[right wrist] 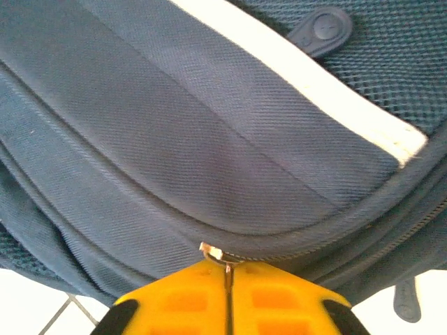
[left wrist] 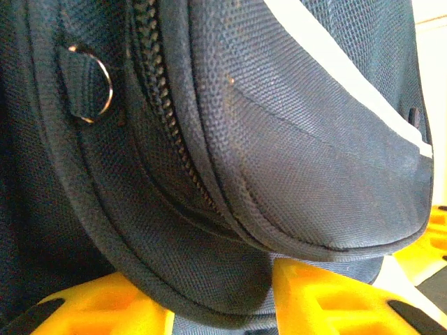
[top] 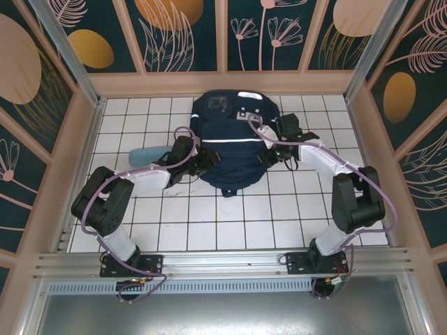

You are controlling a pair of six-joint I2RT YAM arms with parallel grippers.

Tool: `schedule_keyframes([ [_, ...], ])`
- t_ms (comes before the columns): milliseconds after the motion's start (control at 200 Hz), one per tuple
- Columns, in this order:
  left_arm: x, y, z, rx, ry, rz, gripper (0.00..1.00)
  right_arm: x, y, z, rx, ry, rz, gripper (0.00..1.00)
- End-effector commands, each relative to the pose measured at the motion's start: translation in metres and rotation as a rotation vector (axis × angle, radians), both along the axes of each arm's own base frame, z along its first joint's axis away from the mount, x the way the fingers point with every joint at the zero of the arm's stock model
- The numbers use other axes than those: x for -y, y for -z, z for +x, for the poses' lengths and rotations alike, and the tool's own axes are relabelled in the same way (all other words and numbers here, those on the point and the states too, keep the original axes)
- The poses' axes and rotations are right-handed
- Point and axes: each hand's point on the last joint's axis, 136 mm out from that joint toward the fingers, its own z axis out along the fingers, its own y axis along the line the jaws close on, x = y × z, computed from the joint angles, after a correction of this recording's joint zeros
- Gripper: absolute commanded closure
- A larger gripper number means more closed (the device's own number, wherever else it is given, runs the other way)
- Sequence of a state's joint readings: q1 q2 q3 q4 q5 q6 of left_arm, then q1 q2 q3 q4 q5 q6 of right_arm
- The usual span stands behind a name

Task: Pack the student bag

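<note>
The large navy-blue fabric backpack lies flat on the white tiled table top. It sits towards the far side, about midway between left and right. Its grey patches are at the far end, and a thin white stripe crosses its middle. The left gripper is at the backpack's left edge and the right gripper at its right edge, each arm reaching in from its own side. In the left wrist view, the left gripper's yellow plastic fingers stand part-way apart. The rounded, padded rim of the backpack is wedged between them and touches both, so the hold is on the rim of the bag itself. A black coil zipper curves along that rim, and a small round metal ring hangs from a fabric loop just to its left. In the right wrist view, the right gripper's yellow fingers are pressed fully together. They pinch a small silver metal zipper pull, which sticks out of the seam directly under the backpack's piped edge. A dark rounded rubber tab lies on the mesh panel beyond the white stripe. A light-blue rounded object rests on the tiles left of the backpack, partly hidden by the left arm. Whether it touches the bag cannot be told.
</note>
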State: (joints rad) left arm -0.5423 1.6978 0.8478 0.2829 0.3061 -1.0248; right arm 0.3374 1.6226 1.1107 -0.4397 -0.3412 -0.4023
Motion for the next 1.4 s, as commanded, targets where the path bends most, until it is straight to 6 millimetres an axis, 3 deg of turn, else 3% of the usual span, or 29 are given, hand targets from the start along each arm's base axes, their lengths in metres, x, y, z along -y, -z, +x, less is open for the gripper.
schedule_keyframes([
  [0, 0.008, -0.021, 0.010, 0.064, 0.013, -0.023, 0.59, -0.021, -0.014, -0.021, 0.011, -0.047, 0.042, 0.98],
  [195, 0.008, -0.017, 0.010, 0.058, 0.013, -0.025, 0.60, -0.059, -0.036, -0.045, 0.056, -0.082, 0.115, 0.98],
  [350, 0.008, -0.017, 0.009, 0.053, 0.007, -0.029, 0.61, -0.090, -0.053, -0.039, 0.051, -0.020, 0.196, 0.98],
  [535, 0.006, -0.022, 0.008, 0.062, -0.001, -0.035, 0.64, -0.125, -0.037, -0.051, -0.050, 0.000, 0.181, 0.96],
  [626, 0.005, -0.021, 0.007, 0.059, 0.001, -0.034, 0.65, -0.129, -0.025, -0.061, -0.078, -0.005, 0.109, 0.96],
  [726, 0.005, -0.022, 0.007, 0.061, -0.003, -0.031, 0.65, -0.133, -0.028, -0.063, -0.094, 0.011, 0.126, 0.95],
  [781, 0.004, -0.022, 0.008, 0.061, -0.010, -0.028, 0.65, -0.140, -0.035, -0.065, -0.112, 0.008, 0.167, 0.91],
  [831, 0.003, -0.023, 0.008, 0.063, -0.017, -0.027, 0.65, -0.143, -0.043, -0.063, -0.111, 0.027, 0.200, 0.80],
  [911, 0.001, -0.027, 0.008, 0.066, -0.022, -0.027, 0.63, -0.134, -0.059, -0.054, -0.079, 0.101, 0.233, 0.52],
  [1016, -0.002, -0.030, 0.001, 0.060, 0.005, 0.007, 0.56, -0.104, -0.082, -0.047, -0.034, 0.222, 0.305, 0.37],
  [1126, -0.012, -0.034, -0.009, 0.066, 0.005, 0.058, 0.54, -0.059, -0.095, -0.036, -0.020, 0.393, 0.386, 0.33],
  [1236, -0.020, -0.044, -0.016, 0.093, -0.013, 0.098, 0.54, -0.017, -0.091, -0.023, -0.029, 0.588, 0.433, 0.33],
  [1396, -0.012, -0.065, -0.022, 0.161, -0.008, 0.131, 0.53, 0.010, -0.078, -0.010, -0.111, 0.752, 0.515, 0.34],
])
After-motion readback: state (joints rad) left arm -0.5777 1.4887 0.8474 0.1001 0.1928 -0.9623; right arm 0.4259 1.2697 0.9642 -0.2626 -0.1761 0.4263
